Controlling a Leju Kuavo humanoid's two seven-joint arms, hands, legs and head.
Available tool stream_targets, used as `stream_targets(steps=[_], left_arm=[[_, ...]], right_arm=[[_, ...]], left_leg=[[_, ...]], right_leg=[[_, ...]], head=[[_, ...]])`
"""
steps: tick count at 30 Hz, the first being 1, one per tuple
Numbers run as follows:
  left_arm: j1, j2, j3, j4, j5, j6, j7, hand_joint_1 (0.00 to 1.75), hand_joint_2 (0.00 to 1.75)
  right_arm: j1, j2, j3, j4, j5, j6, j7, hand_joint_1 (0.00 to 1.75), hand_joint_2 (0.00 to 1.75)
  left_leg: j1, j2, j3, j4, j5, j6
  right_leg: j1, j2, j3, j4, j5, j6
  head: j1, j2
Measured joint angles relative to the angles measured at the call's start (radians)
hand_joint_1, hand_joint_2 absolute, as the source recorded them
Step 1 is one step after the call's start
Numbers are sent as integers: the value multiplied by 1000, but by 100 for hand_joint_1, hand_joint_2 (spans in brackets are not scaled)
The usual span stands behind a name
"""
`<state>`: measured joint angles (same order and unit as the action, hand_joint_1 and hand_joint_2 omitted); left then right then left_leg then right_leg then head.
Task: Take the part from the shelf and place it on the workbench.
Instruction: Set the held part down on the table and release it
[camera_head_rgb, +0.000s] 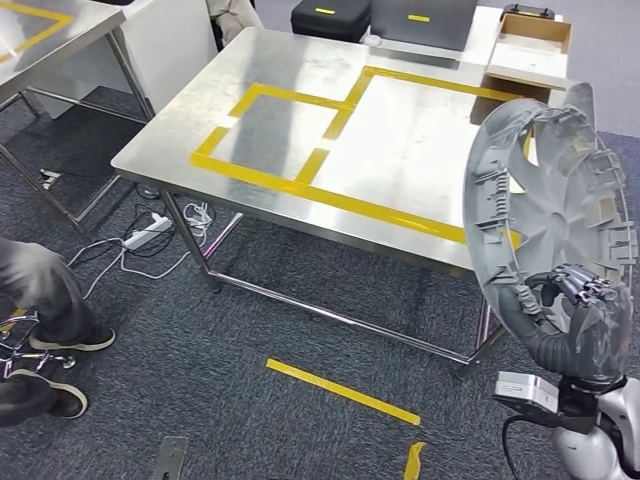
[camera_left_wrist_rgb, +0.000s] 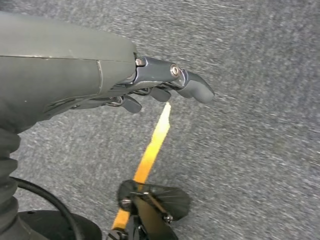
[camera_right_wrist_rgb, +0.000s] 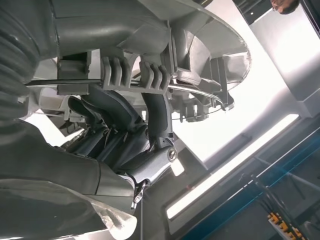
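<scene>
Right of the steel surface (camera_head_rgb: 423, 150) with yellow tape, right hand (camera_head_rgb: 585, 320) fingers (camera_right_wrist_rgb: 156, 107) clamp the grey round ribbed plastic wheel cover (camera_head_rgb: 547, 215), upright; left hand (camera_left_wrist_rgb: 113, 82) fingers extended, empty.

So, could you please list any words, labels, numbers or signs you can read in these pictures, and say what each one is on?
No text can be read in any view.
Black cases at the workbench's far edge: yellow patches, too small to read.
Grey wheel-cover part in the right robot hand: no marking legible.
Left robot hand: no marking.
</scene>
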<state>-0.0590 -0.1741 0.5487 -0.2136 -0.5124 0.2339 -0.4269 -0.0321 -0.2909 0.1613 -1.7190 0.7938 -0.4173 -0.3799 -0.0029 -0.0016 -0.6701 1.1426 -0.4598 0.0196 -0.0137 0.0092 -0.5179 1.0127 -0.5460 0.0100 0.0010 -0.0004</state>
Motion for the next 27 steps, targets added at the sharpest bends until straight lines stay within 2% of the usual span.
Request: stream_targets(steps=[1, 2, 5, 6, 7, 8, 10, 11, 12, 13, 15, 16, 17, 20, 22, 23, 25, 26, 27], left_arm=[[0, 1, 0, 0, 0, 0, 0, 0, 175], [-1, 1, 1, 0, -1, 0, 1, 0, 175], [0, 0, 2, 0, -1, 1, 4, 0, 175], [0, 0, 2, 0, -1, 2, 4, 0, 175], [0, -1, 2, 0, -1, 2, 4, 0, 175], [-1, -1, 3, 0, -1, 2, 4, 0, 175], [-1, -2, 3, 0, -1, 2, 4, 0, 175], [0, -3, 3, 0, -1, 2, 4, 0, 175], [1, -3, 3, 0, -1, 1, 4, 0, 175], [2, -3, 3, 0, -1, 1, 4, 0, 175], [3, -3, 4, 0, -2, 1, 4, 0, 175], [2, -3, 4, 0, -2, 1, 5, 0, 175], [0, -3, 4, 0, -2, 1, 6, 0, 175], [-2, -3, 4, 0, -4, 1, 10, 0, 175], [-3, -2, 4, 0, -7, 2, 9, 0, 175], [-4, -2, 4, 0, -9, 2, 9, 0, 175], [-4, -2, 4, 0, -10, 3, 7, 0, 175], [-4, -2, 4, 0, -10, 3, 3, 0, 175], [-2, -2, 4, 0, -10, 2, -2, 0, 175]], right_arm=[[0, 1, 0, 0, 0, 0, 0, 175, 175], [0, 1, 0, 0, 0, 0, 0, 175, 175], [0, 2, -2, 0, 0, -1, 2, 175, 175], [0, 2, -2, 0, 0, -1, 2, 175, 175], [-2, 2, -3, 0, -1, -1, 2, 175, 175], [-2, 2, -3, 0, -1, -1, 2, 175, 175], [-1, 2, -2, 1, -1, -1, 1, 175, 175], [0, 2, -2, 1, 0, -1, 1, 175, 175], [0, 2, -2, 1, 0, -1, 1, 175, 175], [0, 2, -2, 1, 0, -1, 2, 175, 175], [1, 3, -3, 2, 0, -1, 4, 175, 175], [0, 3, -3, 2, -1, -1, 4, 175, 175], [0, 3, -3, 3, 0, -1, 3, 175, 175], [3, 3, -4, 3, 0, -1, 3, 175, 175], [3, 3, -6, 3, -1, -1, 5, 175, 175], [4, 3, -7, 3, -1, -1, 6, 175, 175], [4, 3, -9, 3, -1, -1, 6, 175, 175], [4, 3, -10, 3, 0, -1, 5, 175, 175], [4, 3, -9, 3, 0, 0, 4, 175, 175]], left_leg=[[-4, -1, 20, -50, 16, 8], [-8, -3, 32, -79, 18, 15], [-8, -3, 51, -114, 2, 21], [-5, -3, 61, -124, 1, 23], [-2, -3, 71, -130, -1, 26], [-1, -3, 79, -135, -4, 28], [0, -4, 89, -136, -14, 32], [0, -4, 95, -136, -21, 32], [0, -4, 105, -136, -29, 31], [1, -4, 118, -136, -38, 29], [3, -4, 146, -136, -58, 22], [3, -4, 155, -136, -67, 16], [2, -3, 160, -136, -74, 10], [0, 0, 170, -131, -88, -8], [2, 0, 160, -89, -99, -17], [3, 0, 135, -40, -113, -22], [5, 0, 57, 88, -161, -29], [5, 0, 20, 135, -180, -30], [5, 0, -5, 154, -180, -30]], right_leg=[[0, 2, 4, 0, -6, 6], [-1, 2, 4, -3, -9, 12], [-4, 2, 8, -1, -5, 32], [-5, 1, 0, 17, -6, 37], [-5, 0, -19, 49, -14, 40], [-6, -2, -53, 102, -29, 42], [-6, -2, -139, 227, -71, 48], [-6, -2, -174, 267, -82, 51], [-6, -2, -192, 272, -71, 53], [-7, -3, -192, 239, -37, 55], [-8, -9, -158, 114, 59, 57], [-5, -13, -142, 57, 82, 54], [-2, -15, -129, 25, 93, 46], [2, -13, -108, 9, 82, 13], [-1, -12, -90, 6, 74, -1], [-2, -13, -81, 5, 70, -6], [-1, -12, -70, 5, 61, -14], [-1, -10, -64, 5, 55, -16], [0, -8, -57, 5, 49, -16]], head=[[1, 0], [1, 0], [-1, 0], [0, 0], [1, 0], [2, 0], [2, 0], [2, 0], [2, 0], [2, 0], [2, 0], [3, 0], [4, 0], [1, 0], [-2, 0], [-3, 0], [-5, 0], [-5, 0], [-5, 0]])
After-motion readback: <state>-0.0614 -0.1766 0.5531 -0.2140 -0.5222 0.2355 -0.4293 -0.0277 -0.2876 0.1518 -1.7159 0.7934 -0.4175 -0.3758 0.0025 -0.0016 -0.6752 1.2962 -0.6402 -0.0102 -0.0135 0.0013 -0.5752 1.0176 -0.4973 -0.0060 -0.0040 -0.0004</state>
